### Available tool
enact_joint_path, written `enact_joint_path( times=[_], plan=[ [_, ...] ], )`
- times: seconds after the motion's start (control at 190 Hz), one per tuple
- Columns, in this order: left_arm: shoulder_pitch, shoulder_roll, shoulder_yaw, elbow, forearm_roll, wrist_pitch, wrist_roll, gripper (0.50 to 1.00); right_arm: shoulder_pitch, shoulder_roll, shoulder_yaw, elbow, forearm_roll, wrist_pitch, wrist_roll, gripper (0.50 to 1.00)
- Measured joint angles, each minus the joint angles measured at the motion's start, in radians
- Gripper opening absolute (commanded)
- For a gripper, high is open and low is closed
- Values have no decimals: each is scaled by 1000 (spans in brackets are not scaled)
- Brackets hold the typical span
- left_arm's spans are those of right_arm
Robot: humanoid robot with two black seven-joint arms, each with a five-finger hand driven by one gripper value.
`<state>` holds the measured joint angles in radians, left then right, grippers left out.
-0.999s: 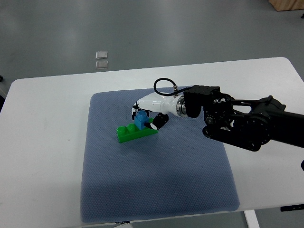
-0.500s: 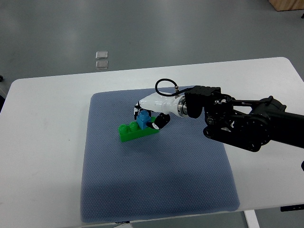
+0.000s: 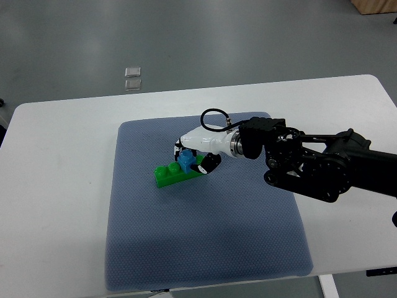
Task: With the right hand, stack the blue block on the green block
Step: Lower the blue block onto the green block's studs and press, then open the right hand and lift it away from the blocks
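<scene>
Right hand: my right hand (image 3: 192, 158) reaches in from the right edge with its fingers wrapped around the blue block (image 3: 186, 162), thumb tip low on the near side.
Left hand: out of the camera's view.
Blue block: it sits on the right-hand part of the green block (image 3: 177, 174), touching its top; I cannot tell from this steep angle whether the studs are actually seated or the block is only resting on them.
Green block: long brick lying slightly askew on the blue mat (image 3: 205, 248), two bare studs showing on its left end.
Main risk: if I let go while the blue block is merely perched, I judge it could tip off toward the mat.
Second risk: the green block is not held by anything, so pressing off-centre at its right end could rock or slide it across the mat and spoil the alignment.
Third risk: the thumb looks close to the green block's edge; opening or lifting carelessly might drag both blocks together.
Surroundings: the white desk (image 3: 56, 186) around the mat gives room, so a dropped block would likely stay reachable.
</scene>
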<state>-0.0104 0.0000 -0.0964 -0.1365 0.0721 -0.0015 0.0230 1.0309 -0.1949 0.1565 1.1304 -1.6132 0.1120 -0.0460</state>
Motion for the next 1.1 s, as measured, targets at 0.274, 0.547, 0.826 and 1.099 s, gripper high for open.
enact_joint_path(
  times=[0.274,0.547,0.826,1.099],
  plan=[
    [0,0,0,0,0,0,0,1000,2,-2,3,-6,3,-1,2,721],
    [0,0,0,0,0,0,0,1000,6,-5,5,-6,11,0,20,840],
    [0,0,0,0,0,0,0,1000,16,-12,14,-5,18,3,28,872],
    [0,0,0,0,0,0,0,1000,86,-73,21,-4,33,24,41,911]
  ],
)
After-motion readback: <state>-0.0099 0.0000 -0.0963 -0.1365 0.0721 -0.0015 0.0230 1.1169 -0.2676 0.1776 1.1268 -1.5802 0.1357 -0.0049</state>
